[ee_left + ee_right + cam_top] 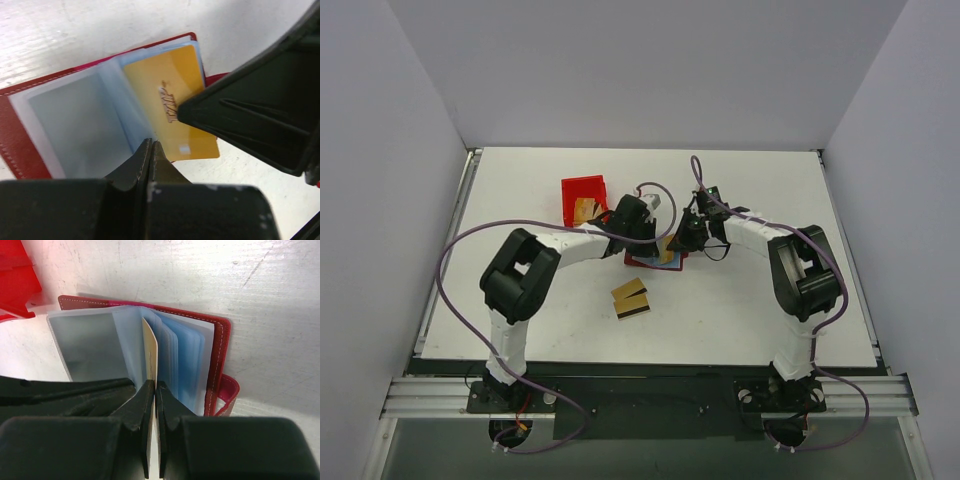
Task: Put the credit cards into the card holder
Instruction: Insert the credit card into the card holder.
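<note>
Dark red card holder (220, 345) open on the white table (760, 310) between the two arms, clear sleeves fanned upward. Right hand (152, 390) pinched shut on a gold card (172, 100), near edge between the fingers, far part tucked among the sleeves. Left hand (150, 150) closed tight, tips touching the sleeves; anything pinched there, impossible to tell. Two more credit cards (631, 298) overlapping on the table just in front of the holder. Red bin (582, 195) near, far-left of the holder.

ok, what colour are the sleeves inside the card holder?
Translucent light blue sleeves, set in the red card holder; clearest in the right wrist view.
</note>
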